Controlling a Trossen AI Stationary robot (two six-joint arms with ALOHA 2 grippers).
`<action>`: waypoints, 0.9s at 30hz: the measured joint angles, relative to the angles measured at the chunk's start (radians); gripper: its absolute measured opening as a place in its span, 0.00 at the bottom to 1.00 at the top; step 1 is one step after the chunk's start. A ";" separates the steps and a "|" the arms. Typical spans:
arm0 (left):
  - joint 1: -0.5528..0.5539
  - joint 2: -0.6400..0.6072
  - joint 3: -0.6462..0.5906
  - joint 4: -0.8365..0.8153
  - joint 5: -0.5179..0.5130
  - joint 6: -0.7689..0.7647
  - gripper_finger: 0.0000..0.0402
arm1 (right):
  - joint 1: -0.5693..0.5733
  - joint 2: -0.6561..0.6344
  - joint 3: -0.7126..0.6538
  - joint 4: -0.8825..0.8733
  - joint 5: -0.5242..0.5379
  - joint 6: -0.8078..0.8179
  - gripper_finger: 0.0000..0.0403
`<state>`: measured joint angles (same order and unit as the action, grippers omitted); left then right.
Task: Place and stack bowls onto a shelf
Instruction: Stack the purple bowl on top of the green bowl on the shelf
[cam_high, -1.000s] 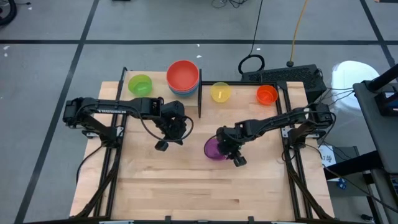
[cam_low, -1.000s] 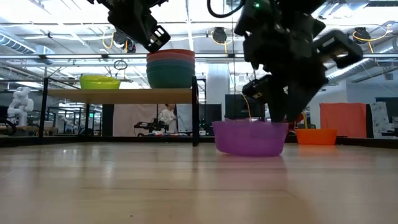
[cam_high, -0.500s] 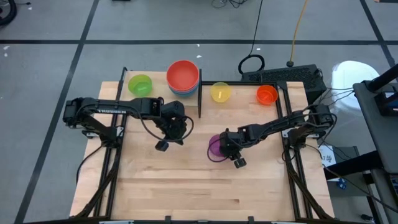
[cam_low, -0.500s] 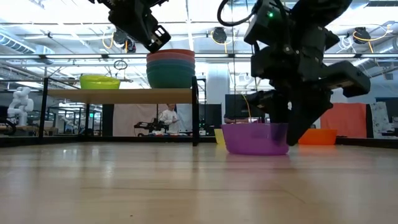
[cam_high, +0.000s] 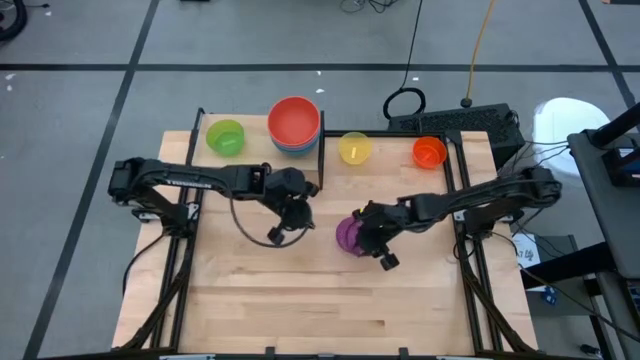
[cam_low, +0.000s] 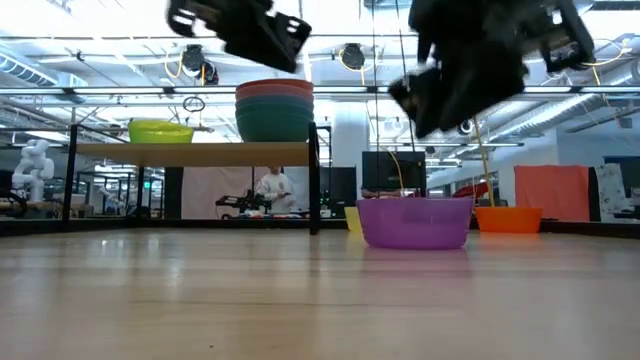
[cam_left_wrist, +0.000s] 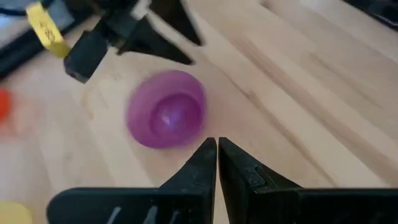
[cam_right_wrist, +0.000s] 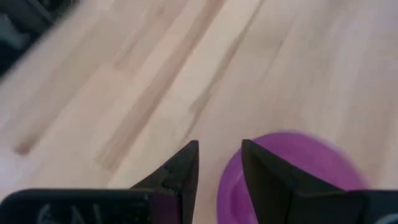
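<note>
Bowls: a smooth round purple bowl (cam_high: 347, 235) sits upright on the pale plank desk (cam_high: 300, 310), free of both arms. The right end effector (cam_high: 372, 243) hangs over it, fingers apart and empty. The left end effector (cam_high: 289, 222), fingers nearly together, hovers just beside. On the shelf (cam_low: 190, 153): one green bowl (cam_high: 225, 136) and a red-topped stack (cam_high: 294, 124). Yellow (cam_high: 354, 148) and orange (cam_high: 429, 152) bowls stand behind.

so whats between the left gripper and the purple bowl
Only bare table. In the high view, nothing lies between the left gripper and the purple bowl.
</note>
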<state>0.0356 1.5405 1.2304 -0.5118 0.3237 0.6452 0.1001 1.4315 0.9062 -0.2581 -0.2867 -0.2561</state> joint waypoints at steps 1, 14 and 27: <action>0.002 0.010 0.000 0.026 -0.004 -0.001 0.06 | 0.000 -0.028 0.000 -0.002 0.013 0.008 0.29; 0.003 0.154 0.000 0.236 -0.015 -0.213 0.06 | 0.008 -0.313 0.001 -0.030 0.135 0.054 0.29; -0.048 0.181 0.000 0.307 -0.008 -0.231 0.03 | 0.008 -0.339 0.000 -0.095 0.160 0.061 0.29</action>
<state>-0.0122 1.7214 1.2304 -0.2051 0.3152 0.4139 0.1085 1.0924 0.9066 -0.3536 -0.1265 -0.1955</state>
